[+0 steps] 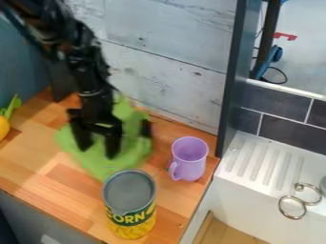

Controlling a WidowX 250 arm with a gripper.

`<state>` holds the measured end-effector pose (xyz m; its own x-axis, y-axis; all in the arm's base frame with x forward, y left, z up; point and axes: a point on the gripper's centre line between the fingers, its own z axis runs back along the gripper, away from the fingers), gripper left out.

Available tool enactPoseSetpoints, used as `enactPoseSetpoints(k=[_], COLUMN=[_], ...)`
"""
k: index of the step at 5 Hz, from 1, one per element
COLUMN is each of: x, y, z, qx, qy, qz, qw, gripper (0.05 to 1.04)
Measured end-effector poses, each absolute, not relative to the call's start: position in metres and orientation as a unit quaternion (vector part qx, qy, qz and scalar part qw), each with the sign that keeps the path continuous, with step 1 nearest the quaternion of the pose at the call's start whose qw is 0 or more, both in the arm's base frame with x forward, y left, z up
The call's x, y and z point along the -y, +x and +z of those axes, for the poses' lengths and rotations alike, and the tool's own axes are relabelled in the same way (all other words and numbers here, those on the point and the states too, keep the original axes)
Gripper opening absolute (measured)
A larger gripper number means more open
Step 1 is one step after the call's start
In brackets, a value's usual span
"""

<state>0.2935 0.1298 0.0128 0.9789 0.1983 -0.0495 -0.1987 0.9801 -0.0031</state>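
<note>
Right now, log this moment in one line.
tool: open, over green cloth | purple mug: upright | can: upright, nearer camera than mug

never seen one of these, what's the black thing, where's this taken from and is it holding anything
The black machine is a robot arm, seen by a fixed camera looking down at a slant. At its end hangs a two-finger gripper, fingers apart over what looks like a green cloth. Nothing looks held, though I can't tell if they touch it. The wooden counter also bears a lilac mug and a yellow-and-green can. At right is a white sink.
</note>
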Motion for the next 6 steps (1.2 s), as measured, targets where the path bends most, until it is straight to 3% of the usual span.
enactPoseSetpoints(k=[1, 2, 3, 5, 6], x=[-0.173, -0.22, -0.232, -0.227, -0.218], y=[0.278, 0.294, 0.3, 0.294, 0.293], z=[0.018, 0.013, 0.013, 0.022, 0.059], qx=[-0.03, -0.01, -0.01, -0.001, 0.049], qy=[0.032, 0.049, 0.069, 0.068, 0.062], qz=[0.191, 0.229, 0.232, 0.242, 0.253], qw=[0.981, 0.972, 0.97, 0.968, 0.964], gripper=[1.0, 1.001, 1.001, 1.001, 1.0])
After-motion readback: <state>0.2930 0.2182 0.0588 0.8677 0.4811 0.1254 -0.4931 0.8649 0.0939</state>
